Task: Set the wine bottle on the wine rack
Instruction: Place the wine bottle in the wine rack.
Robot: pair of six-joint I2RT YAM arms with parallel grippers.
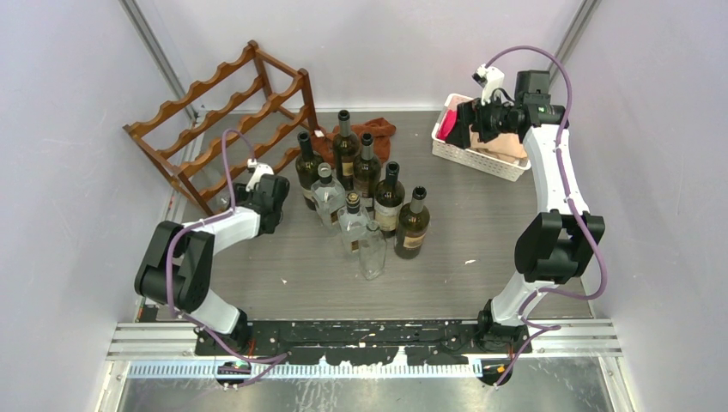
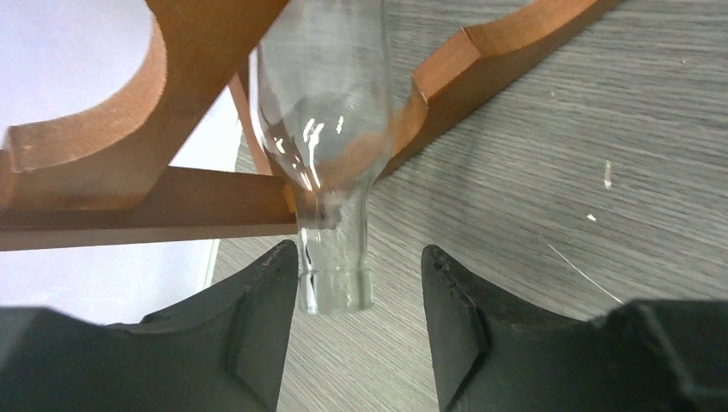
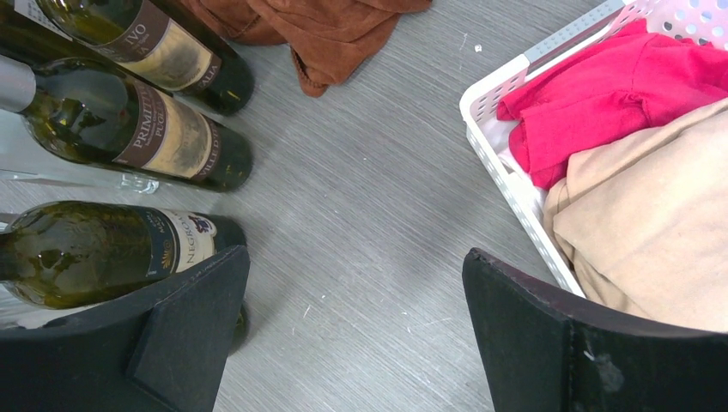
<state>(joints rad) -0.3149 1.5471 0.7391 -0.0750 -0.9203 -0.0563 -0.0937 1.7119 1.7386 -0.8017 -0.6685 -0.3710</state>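
Resting on wine rack (image 2: 103,197): clear wine bottle (image 2: 330,129); left gripper (image 2: 359,257) parted around neck, not clamping; right gripper (image 3: 352,257) wide, empty.

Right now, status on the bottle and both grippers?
Left gripper open, jaws either side of the neck of the clear bottle. It rests on the wine rack rails. Right gripper open, empty, by the white basket. Other bottles stand clear of rack.

Top cam looks down from behind, sees everything; left wrist's tight on rack (image 2: 129,129) ahead, right's over bottles (image 3: 129,137), basket (image 3: 506,184).
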